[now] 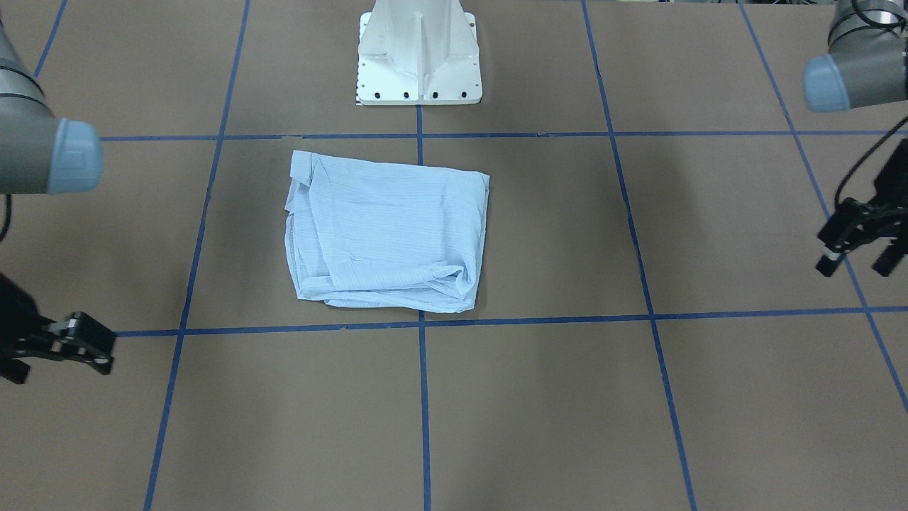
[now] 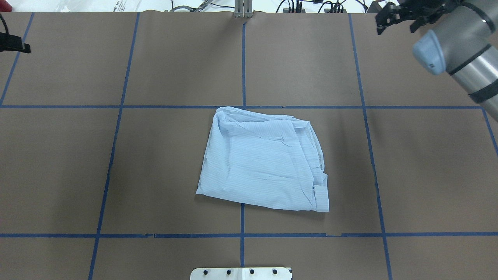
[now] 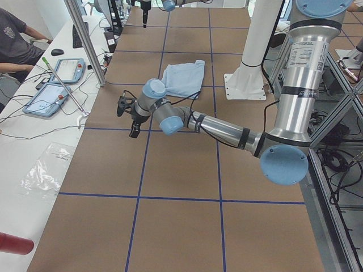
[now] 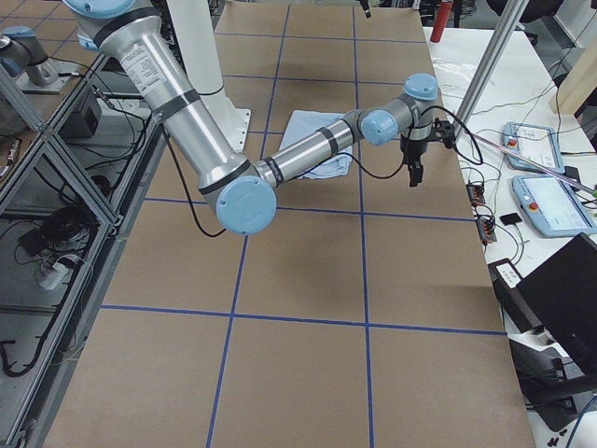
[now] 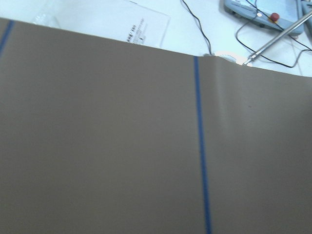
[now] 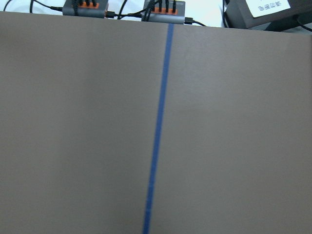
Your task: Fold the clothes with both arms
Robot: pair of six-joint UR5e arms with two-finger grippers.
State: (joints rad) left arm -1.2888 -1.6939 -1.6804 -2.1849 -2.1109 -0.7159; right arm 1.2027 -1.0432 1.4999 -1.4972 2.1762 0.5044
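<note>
The clothes are one light blue striped shirt [image 1: 390, 238], lying folded into a rough rectangle at the middle of the table [image 2: 264, 159], also seen in the side views [image 3: 184, 78] [image 4: 317, 140]. No gripper touches it. My left gripper [image 1: 857, 264] hangs open and empty well off to the shirt's side, near the table's far edge [image 3: 129, 120]; in the overhead view only a black tip of it [image 2: 15, 44] shows. My right gripper [image 1: 60, 367] is open and empty on the opposite side [image 2: 397, 19] [image 4: 417, 166]. Both wrist views show brown table paper and blue tape, with cables and gear past the table's edge.
The white pedestal base [image 1: 418, 57] stands behind the shirt. Blue tape lines [image 2: 243, 58] grid the brown table. Beside the table, a white bench carries teach pendants [image 3: 57, 85] and cables, with a seated person [image 3: 11, 39] there. Power strips [image 6: 165, 12] lie past the table's edge.
</note>
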